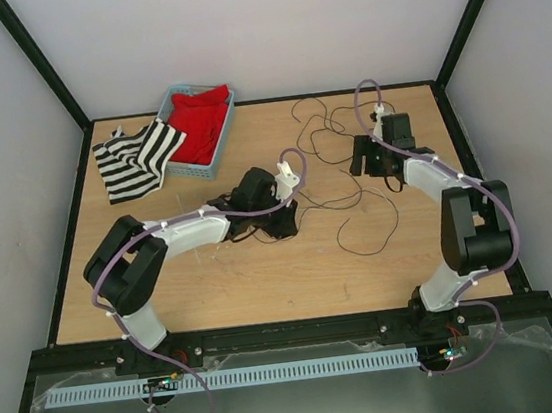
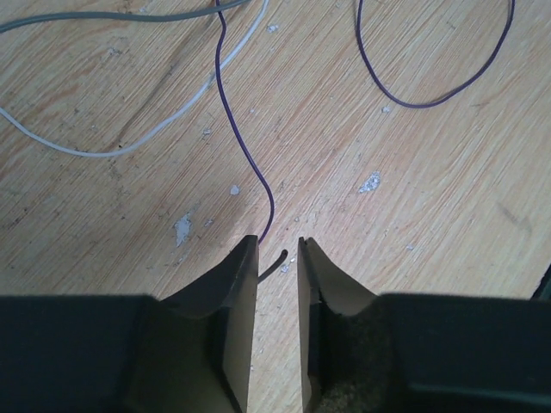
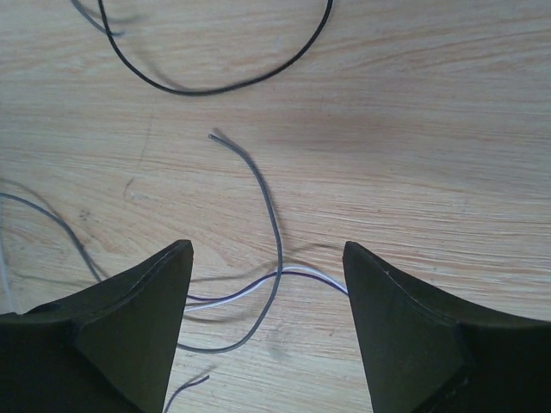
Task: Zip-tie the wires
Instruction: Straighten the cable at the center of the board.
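Pale wood desk (image 1: 265, 278), top view: the wires (image 1: 363, 221) sprawl in loops from centre to upper right. The left claw (image 1: 280, 226) sits at frame centre on their left fringe. The right claw (image 1: 367, 167) hangs over the upper loops.

Left wrist view: fingers nearly together, with a narrow gap. A purple strand (image 2: 225, 103) runs from the top edge down into that gap, not visibly pinched.

Right wrist view: jaws spread wide. A grey strand (image 3: 269, 206) and a white-purple pair (image 3: 250, 291) cross on the desk between its fingers.
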Robot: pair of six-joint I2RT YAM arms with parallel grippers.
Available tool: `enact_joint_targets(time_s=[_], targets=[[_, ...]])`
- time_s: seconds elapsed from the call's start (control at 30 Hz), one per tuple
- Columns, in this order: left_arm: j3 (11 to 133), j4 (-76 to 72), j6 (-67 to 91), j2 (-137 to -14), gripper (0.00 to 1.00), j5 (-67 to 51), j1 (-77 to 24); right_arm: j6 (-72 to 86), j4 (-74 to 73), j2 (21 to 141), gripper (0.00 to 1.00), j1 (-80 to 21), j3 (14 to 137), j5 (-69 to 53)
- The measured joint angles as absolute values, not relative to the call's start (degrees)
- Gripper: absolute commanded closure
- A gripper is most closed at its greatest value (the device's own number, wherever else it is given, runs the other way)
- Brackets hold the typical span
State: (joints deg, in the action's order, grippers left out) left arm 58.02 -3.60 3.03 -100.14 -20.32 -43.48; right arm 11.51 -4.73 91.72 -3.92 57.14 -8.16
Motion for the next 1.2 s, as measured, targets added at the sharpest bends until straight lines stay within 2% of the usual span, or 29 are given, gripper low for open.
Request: enact_joint_targets(time_s=[0.13,0.23,0.57,0.7,0.77,0.93,1.2], targets=[[58.02,-3.57,2.72,-100.33,0.94,-18.96,-43.57,11.22,-4.71,94.80,0.26,-5.89,57.14,-6.13],[58.02,-3.60,2.55,-100.33,1.00,-18.26,-43.59,10.83,-4.73,96.53,0.31,-7.03,57.14,-4.73],[57.25,-3.57,3.68,-97.69,1.00,-16.64,-42.87,9.80,-4.82,100.49,0.54,-8.29,57.39,-0.62],[55.37,-3.86,6.57,-92.73,1.00,-16.64,-39.72,9.04,-4.82,100.90,0.77,-8.38,57.39,0.80],[53.82,-4.51,8.88,-89.41,1.00,-16.67,-36.64,8.78,-4.80,100.95,0.85,-8.40,57.39,1.50],[49.28,-8.23,17.32,-82.30,1.00,-17.21,-26.22,7.86,-4.84,100.95,0.94,-8.40,57.36,3.84],[40.77,-11.05,34.24,-79.48,1.00,-13.69,-12.38,6.13,-6.96,100.12,0.99,-8.29,57.49,12.05]])
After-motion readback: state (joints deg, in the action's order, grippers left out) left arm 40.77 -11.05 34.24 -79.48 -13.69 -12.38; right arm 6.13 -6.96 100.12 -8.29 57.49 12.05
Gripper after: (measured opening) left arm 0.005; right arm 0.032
